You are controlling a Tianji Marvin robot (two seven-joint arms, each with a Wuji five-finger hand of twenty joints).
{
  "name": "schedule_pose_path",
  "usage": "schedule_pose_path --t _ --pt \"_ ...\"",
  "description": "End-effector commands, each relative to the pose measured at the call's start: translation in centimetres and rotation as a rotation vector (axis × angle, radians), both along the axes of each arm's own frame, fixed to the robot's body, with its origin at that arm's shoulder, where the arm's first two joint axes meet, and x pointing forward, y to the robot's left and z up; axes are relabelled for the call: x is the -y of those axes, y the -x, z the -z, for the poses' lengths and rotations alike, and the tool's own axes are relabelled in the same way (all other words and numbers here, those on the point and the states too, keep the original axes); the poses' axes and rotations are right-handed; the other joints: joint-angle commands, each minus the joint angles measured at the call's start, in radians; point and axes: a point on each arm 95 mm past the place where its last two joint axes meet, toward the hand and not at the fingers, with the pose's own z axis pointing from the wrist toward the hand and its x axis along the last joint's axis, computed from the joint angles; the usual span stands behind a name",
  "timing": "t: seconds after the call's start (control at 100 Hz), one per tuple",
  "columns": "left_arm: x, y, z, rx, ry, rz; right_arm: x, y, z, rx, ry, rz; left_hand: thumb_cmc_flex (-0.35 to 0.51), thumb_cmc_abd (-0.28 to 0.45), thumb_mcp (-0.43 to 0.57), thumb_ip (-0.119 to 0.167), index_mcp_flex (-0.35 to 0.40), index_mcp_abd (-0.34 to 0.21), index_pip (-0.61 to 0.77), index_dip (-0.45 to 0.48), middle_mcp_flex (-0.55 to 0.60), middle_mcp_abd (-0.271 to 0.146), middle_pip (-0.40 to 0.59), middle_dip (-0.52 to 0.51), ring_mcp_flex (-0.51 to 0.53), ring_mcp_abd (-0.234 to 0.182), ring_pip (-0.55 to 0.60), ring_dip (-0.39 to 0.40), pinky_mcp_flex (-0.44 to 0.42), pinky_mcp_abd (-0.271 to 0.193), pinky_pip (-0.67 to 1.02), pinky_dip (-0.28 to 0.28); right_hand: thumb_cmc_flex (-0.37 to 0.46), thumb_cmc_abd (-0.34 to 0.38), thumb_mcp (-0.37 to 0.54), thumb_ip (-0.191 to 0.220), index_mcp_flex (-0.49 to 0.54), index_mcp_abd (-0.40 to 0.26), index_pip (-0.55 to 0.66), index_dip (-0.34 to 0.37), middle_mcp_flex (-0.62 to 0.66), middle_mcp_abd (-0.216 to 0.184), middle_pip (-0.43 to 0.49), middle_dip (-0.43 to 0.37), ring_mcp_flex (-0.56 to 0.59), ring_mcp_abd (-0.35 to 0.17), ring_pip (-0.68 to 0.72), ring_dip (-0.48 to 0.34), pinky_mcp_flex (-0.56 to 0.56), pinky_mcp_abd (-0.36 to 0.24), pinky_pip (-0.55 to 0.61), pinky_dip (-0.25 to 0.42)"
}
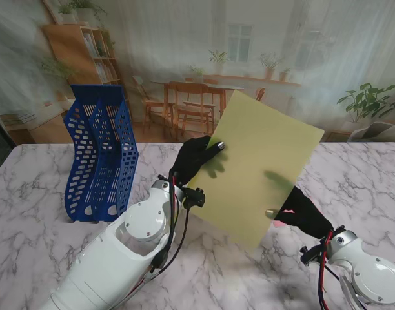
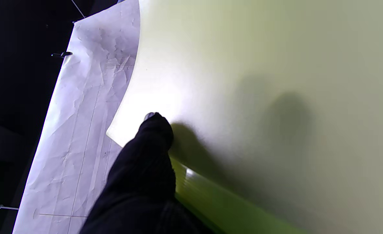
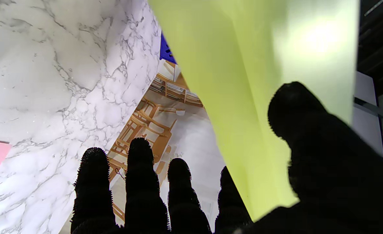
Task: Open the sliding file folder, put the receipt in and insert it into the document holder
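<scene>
Folder point(image 1: 259, 168), yellow-green, one in view, held up off the marble table point(image 1: 42, 245) by the left hand. It stands tilted, flat face toward the stand camera, like a diamond: one corner at the top, far from me, one at the bottom near the right hand. Long axis runs from upper right to lower left in the stand view, roughly. Sheet is translucent; finger shadows show through it.

Document holder point(image 1: 97, 158): one, blue, perforated, upright on the table to the left of the folder and well apart from it. Appears to have two or more slots; exact count unclear.

One pink item point(image 1: 278, 223) lies on the table just beside the right hand, mostly hidden; cannot tell what it is.

Left hand point(image 1: 194, 158), black glove: fingers closed onto the folder's left edge, one fingertip point(image 2: 155, 122) pressing its face near a corner.

Right hand point(image 1: 301, 210), black glove: thumb point(image 3: 295, 107) at one face of the folder's lower edge, index by the other, not yet pinching it. Three remaining fingers extended, apart, touching nothing.
</scene>
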Motion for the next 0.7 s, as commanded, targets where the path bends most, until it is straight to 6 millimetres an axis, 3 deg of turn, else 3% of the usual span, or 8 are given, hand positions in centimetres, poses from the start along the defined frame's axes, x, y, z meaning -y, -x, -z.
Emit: schedule_pose_path --t 0.0,0.12,0.27,0.42,0.44,0.5,0.57,0.69 --pt "0.4 0.3 0.1 -0.002 0.004 0.030 -0.2 -0.1 0.0 -0.001 -0.020 0.018 0.070 0.023 0.034 -0.013 0.021 -0.047 0.012 0.013 0.016 0.031 0.023 0.012 0.019 0.056 0.034 -0.005 0.063 -0.115 0.053 0.001 -0.049 0.019 -0.027 -0.028 0.033 -0.012 0.036 0.030 -0.016 0.000 -0.017 -0.006 0.001 -0.006 -0.054 -0.002 0.009 -0.008 -0.012 0.023" --pt "0.5 0.5 0.4 -0.008 0.013 0.048 -0.2 -0.5 -0.2 0.009 -0.055 0.044 0.070 0.023 0.033 -0.013 0.021 -0.049 0.012 0.013 0.015 0.030 0.022 0.012 0.017 0.056 0.033 -0.005 0.063 -0.115 0.053 0.002 -0.051 0.032 -0.021 -0.030 0.101 0.023 0.085 0.058 0.011 0.006 -0.009 -0.003 0.024 -0.002 -0.046 0.000 0.029 -0.004 -0.006 0.027" --pt "0.6 0.8 0.9 -0.021 0.021 0.067 -0.4 -1.0 -0.7 0.028 -0.121 0.082 0.070 0.024 0.031 -0.013 0.021 -0.049 0.011 0.011 0.015 0.028 0.021 0.012 0.016 0.057 0.033 -0.005 0.061 -0.112 0.053 0.002 -0.028 0.039 0.023 -0.038 0.204 0.087 0.176 0.191 0.115 -0.017 0.041 0.023 0.096 -0.018 -0.015 -0.001 0.073 -0.009 0.045 0.028" --pt "0.6 0.8 1.7 -0.046 0.024 0.080 -0.8 -1.4 -1.2 0.036 -0.154 0.091 0.070 0.026 0.030 -0.013 0.019 -0.047 0.007 0.006 0.012 0.027 0.019 0.011 0.013 0.057 0.032 -0.005 0.060 -0.111 0.052 0.002 0.040 0.104 0.056 -0.023 0.300 0.153 0.262 0.348 0.363 0.005 0.199 0.098 0.353 -0.031 0.174 0.068 0.252 -0.006 0.348 0.026" --pt "0.6 0.8 1.8 -0.051 0.025 0.080 -0.8 -1.5 -1.3 0.034 -0.161 0.092 0.070 0.027 0.030 -0.013 0.019 -0.046 0.006 0.005 0.011 0.027 0.018 0.011 0.013 0.057 0.031 -0.005 0.059 -0.111 0.052 0.002 0.057 0.115 0.053 -0.020 0.316 0.156 0.280 0.372 0.395 0.009 0.220 0.108 0.383 -0.025 0.201 0.072 0.276 -0.009 0.404 -0.018" --pt "0.6 0.8 2.2 -0.069 0.027 0.081 -1.1 -1.7 -1.5 0.033 -0.175 0.099 0.070 0.028 0.029 -0.013 0.015 -0.042 0.004 0.002 0.009 0.027 0.017 0.011 0.011 0.059 0.030 -0.005 0.057 -0.111 0.051 0.002 0.098 0.129 0.064 -0.015 0.371 0.165 0.337 0.402 0.502 0.027 0.285 0.132 0.486 -0.010 0.278 0.098 0.363 -0.018 0.510 -0.031" --pt "0.6 0.8 2.6 -0.086 0.027 0.083 -1.3 -2.0 -1.7 0.037 -0.179 0.114 0.070 0.032 0.030 -0.013 0.013 -0.033 0.000 -0.005 0.006 0.027 0.016 0.010 0.007 0.059 0.029 -0.004 0.054 -0.110 0.049 0.003 0.193 0.122 0.028 -0.095 0.398 0.167 0.492 0.281 0.634 0.041 0.352 0.153 0.604 0.001 0.373 0.123 0.463 -0.016 0.620 -0.079" --pt "0.7 0.8 3.1 -0.117 0.036 0.088 -1.7 -2.6 -1.9 0.051 -0.162 0.173 0.070 0.051 0.031 -0.015 -0.009 -0.016 -0.016 -0.027 -0.015 0.030 0.011 0.009 -0.019 0.070 0.019 -0.005 0.025 -0.093 0.041 0.006 0.264 0.064 0.143 -0.115 0.510 0.189 0.644 0.125 0.912 0.026 0.421 0.164 0.812 0.021 0.533 0.174 0.658 0.050 0.748 -0.084"
